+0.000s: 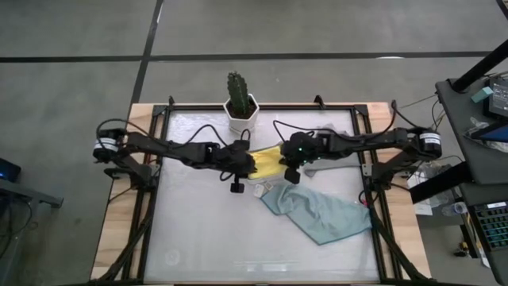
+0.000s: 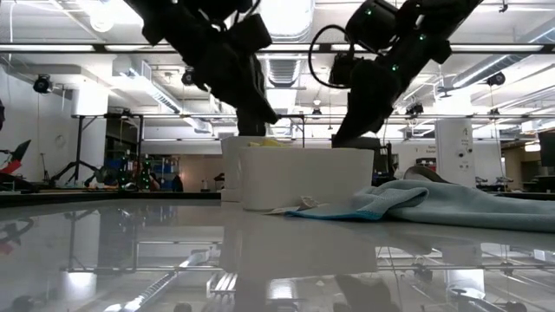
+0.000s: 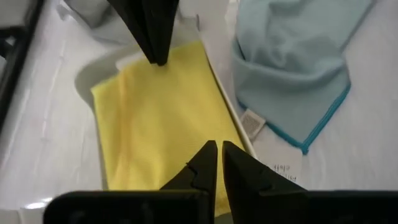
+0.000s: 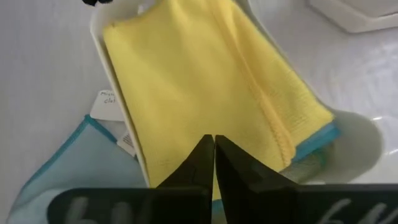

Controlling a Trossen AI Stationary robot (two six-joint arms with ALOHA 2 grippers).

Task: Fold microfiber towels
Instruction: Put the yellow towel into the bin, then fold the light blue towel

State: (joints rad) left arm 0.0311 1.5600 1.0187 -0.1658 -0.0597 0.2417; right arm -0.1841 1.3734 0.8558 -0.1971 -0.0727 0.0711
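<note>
High view first: both dark arms reach in from the sides of the white bench (image 1: 198, 238) and meet near its middle, just in front of a small cactus in a white pot (image 1: 240, 106). The left claw (image 1: 248, 165) and the right claw (image 1: 286, 165) hang at opposite ends of a yellow towel (image 1: 267, 161).

Both wrist views look down on that yellow towel (image 3: 155, 118), folded flat and lying on top of the stack in a white tray (image 4: 118, 118). A bright blue cloth edge (image 4: 320, 142) peeks out from beneath the yellow one at one corner, inside the tray. The left claw (image 3: 216, 163) has its fingers pressed nearly together with only a thin slit between them and nothing pinched there; its tips hang over the yellow cloth. The right claw (image 4: 213, 157) is fully closed, fingers touching, also empty and poised above the yellow cloth.

A pale teal towel (image 1: 317, 213) lies crumpled on the bench just beside the tray, on the right arm's side and nearer the front edge, its darker teal border and a small white label (image 3: 250, 122) showing. In the low view the tray (image 2: 303, 178) stands on the glossy bench with the teal towel (image 2: 434, 201) heaped against its side, and both arms come down from above behind it.
</note>
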